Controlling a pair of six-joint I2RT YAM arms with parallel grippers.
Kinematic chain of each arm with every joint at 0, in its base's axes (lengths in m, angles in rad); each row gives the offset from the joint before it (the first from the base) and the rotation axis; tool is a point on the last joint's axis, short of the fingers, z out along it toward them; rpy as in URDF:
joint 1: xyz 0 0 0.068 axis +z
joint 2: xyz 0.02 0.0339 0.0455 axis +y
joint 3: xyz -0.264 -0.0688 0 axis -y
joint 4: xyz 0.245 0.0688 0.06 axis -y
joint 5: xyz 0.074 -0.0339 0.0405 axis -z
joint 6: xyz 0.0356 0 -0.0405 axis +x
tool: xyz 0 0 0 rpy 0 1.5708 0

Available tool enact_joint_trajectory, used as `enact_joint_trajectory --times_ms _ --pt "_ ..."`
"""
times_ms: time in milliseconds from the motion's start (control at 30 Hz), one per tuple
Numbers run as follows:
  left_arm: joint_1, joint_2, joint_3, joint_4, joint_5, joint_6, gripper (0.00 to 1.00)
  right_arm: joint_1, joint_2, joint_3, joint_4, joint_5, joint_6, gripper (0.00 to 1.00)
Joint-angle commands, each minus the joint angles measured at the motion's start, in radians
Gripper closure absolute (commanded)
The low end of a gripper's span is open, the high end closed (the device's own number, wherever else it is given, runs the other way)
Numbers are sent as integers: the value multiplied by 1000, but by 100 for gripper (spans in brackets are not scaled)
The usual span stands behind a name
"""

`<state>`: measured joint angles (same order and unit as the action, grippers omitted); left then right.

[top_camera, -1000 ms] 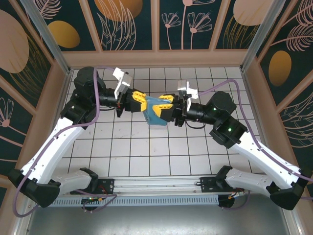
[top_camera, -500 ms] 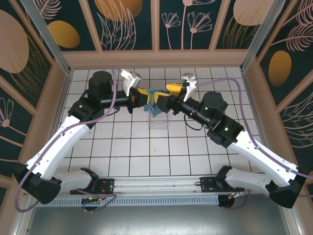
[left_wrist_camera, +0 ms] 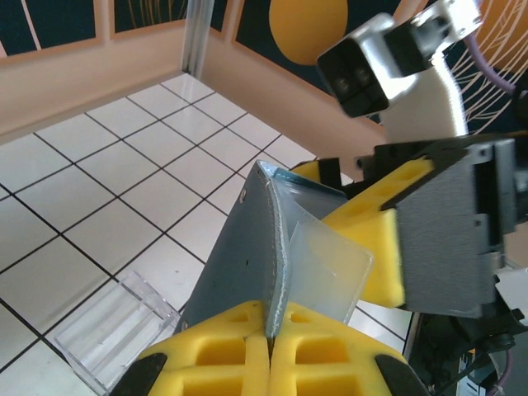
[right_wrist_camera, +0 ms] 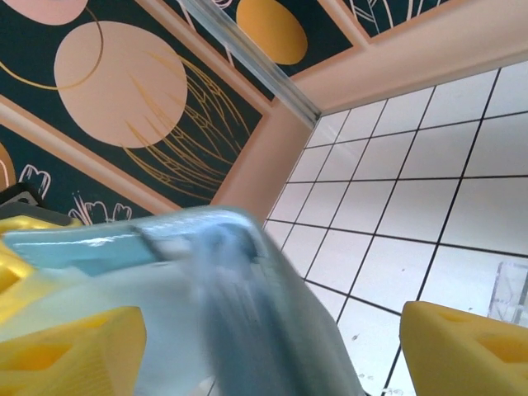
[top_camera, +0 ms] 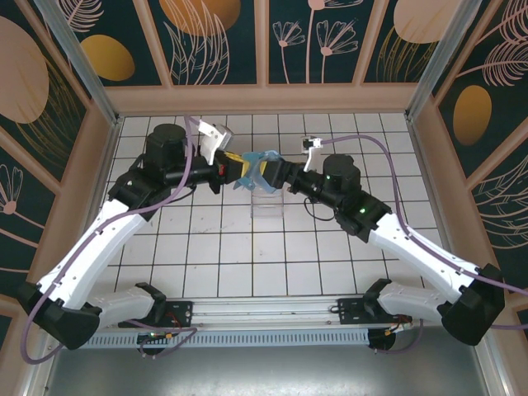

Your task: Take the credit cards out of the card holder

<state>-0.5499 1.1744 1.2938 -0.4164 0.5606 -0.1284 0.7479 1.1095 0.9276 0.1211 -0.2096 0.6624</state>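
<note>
We see the left end effector clamped on the card holder, aloft above the worktop so a pale card pokes out. The right end effector gapes wide around it, likely for pulling.

The table has white square tiles with dark seams. A clear plastic box lies flat on it, toward the far side.

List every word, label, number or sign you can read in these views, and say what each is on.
None can be read. The card holder shows no print, the pale card sticking out of it looks blank, the clear plastic box is unmarked, and the wall panels carry only plant patterns and round shapes.
</note>
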Motion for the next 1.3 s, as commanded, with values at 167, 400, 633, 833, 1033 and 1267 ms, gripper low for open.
enact_joint_trajectory --times_ms 167,400,633,833,1033,1267 --pt "1 -49 3 54 -13 -27 100 -8 -51 -79 266 -180 11 22" --pt "1 -66 -31 123 15 -82 100 13 -116 -113 388 -325 -47 23" --pt "1 -82 -33 194 92 -131 100 101 -161 -70 314 -276 -229 29" --pt "1 -106 -35 206 113 -138 100 105 -170 -42 194 -96 -280 30" --pt "2 -117 -34 205 119 -142 100 105 -208 -69 199 -1 -286 36" --pt "1 -113 -27 217 143 -141 100 109 -220 -90 284 -113 -300 46"
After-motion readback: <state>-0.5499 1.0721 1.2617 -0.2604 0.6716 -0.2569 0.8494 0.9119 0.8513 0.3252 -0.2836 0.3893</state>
